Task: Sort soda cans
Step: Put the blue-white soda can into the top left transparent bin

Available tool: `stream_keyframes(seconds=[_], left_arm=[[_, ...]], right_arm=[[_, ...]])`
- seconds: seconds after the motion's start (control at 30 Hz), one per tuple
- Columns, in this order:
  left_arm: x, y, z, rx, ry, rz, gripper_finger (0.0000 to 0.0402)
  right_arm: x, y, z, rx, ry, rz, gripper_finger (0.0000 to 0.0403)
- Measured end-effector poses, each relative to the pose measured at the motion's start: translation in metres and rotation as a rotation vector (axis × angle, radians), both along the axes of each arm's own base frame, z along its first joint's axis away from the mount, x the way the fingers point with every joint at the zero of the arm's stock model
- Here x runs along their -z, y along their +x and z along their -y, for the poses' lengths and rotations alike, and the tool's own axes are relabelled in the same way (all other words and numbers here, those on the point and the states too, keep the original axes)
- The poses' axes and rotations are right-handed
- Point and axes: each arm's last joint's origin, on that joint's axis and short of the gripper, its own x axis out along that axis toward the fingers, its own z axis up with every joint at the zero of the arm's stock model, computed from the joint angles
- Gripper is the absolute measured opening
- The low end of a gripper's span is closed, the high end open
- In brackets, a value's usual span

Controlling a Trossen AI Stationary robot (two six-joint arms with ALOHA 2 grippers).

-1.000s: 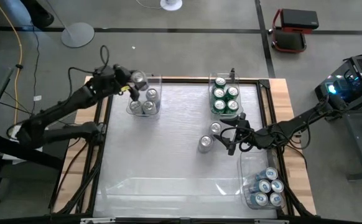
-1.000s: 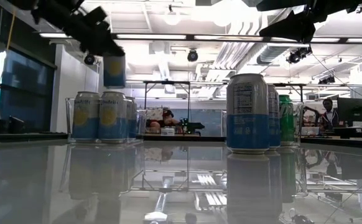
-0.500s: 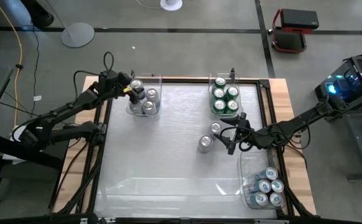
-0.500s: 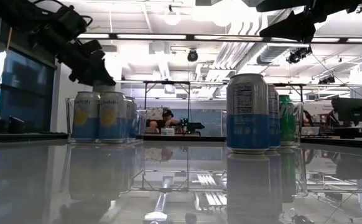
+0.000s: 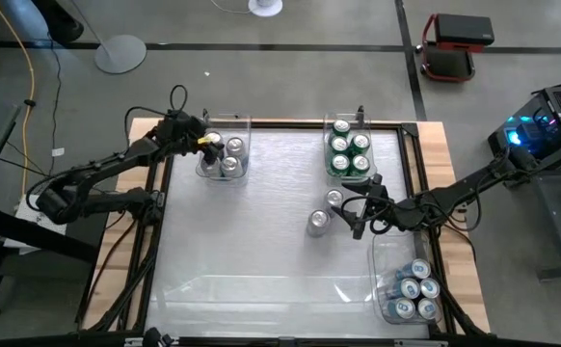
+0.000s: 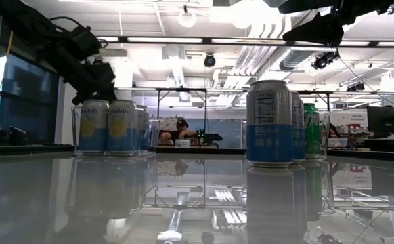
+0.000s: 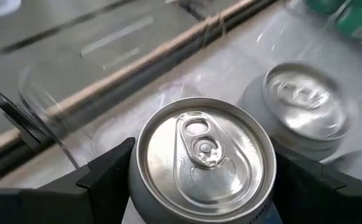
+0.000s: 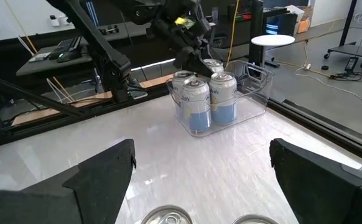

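Note:
My left gripper point(image 5: 204, 142) is over the clear bin point(image 5: 245, 145) at the table's far left, shut on a silver-topped soda can point(image 7: 206, 155) inside it. Beside it stand other silver-topped cans point(image 7: 302, 99) with blue and yellow sides point(image 6: 109, 127). In the low view these cans hide the held one. My right gripper point(image 5: 351, 218) is open and empty, right of the table's middle. It is next to two cans point(image 5: 333, 199) point(image 5: 317, 223) that stand upright on the table; their tops show in the right wrist view point(image 8: 165, 216). My left gripper pinches the can's round side wall just below its top rim point(image 7: 137, 180) between its two fingers point(image 7: 106, 177), one on each side. The fingers come from above, slanting down. The can is upright inside the bin; whether its bottom stands on the bin's floor I cannot tell.
A clear bin with green cans point(image 5: 348, 149) stands at the far edge, right of the middle. Another bin with blue cans point(image 5: 408, 289) stands at the near right. The table's middle and near left are bare white surface point(image 5: 242, 260).
My left gripper has gone down with the can, from above the far left bin into it, next to the cans standing there. It stays shut on the can, which stays upright.

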Motion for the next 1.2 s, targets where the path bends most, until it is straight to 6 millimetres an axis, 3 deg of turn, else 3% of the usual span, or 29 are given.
stream_keyframes(seconds=[0.43,0.77,0.97,1.2], left_arm=[[0.013,0.005,-0.006,-0.032,-0.108,0.018,0.0302],[0.015,-0.001,-0.007,-0.030,-0.193,0.054,0.0347],[0.016,-0.006,-0.010,-0.039,-0.210,0.067,0.0352],[-0.002,-0.006,-0.013,-0.029,-0.146,0.074,0.0353]], right_arm=[[0.000,0.000,0.000,0.000,0.000,0.000,0.0362],[0.000,0.000,0.000,0.000,0.000,0.000,0.0362],[0.000,0.000,0.000,0.000,0.000,0.000,0.0362],[0.000,0.000,0.000,0.000,-0.001,0.000,0.0362]])
